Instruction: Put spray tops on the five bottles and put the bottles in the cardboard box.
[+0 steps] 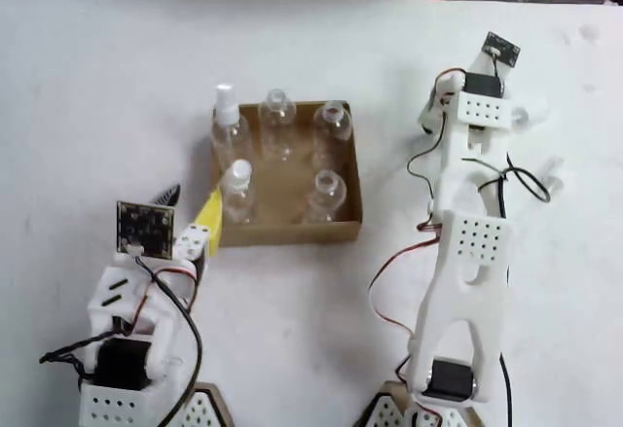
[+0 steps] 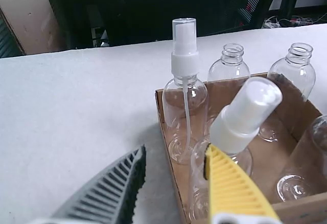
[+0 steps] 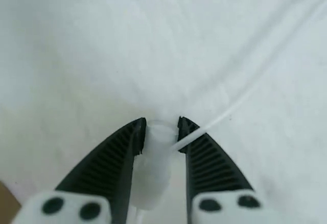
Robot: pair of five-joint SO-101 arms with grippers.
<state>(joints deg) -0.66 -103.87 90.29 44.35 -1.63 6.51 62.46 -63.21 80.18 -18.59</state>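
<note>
The cardboard box (image 1: 350,169) holds five clear bottles. Two on its left side wear white spray tops: the far one (image 2: 184,50) stands upright, and on the near one (image 2: 244,116) the top leans. The other three bottles (image 1: 277,116) (image 1: 331,124) (image 1: 324,194) have bare necks. My left gripper (image 1: 188,205) (image 2: 173,183) is open at the box's near left corner, its yellow finger (image 2: 232,193) just in front of the near capped bottle and its grey finger (image 2: 110,193) outside the box. My right gripper (image 3: 161,127) is shut on a white spray top (image 3: 155,168) whose thin tube (image 3: 240,101) trails over the table.
The right arm (image 1: 467,242) stretches over the table to the right of the box. Beside it lie two faint white pieces (image 1: 531,113) (image 1: 552,169), likely loose spray tops. Wires hang off both arms. The table's far edge runs along the back.
</note>
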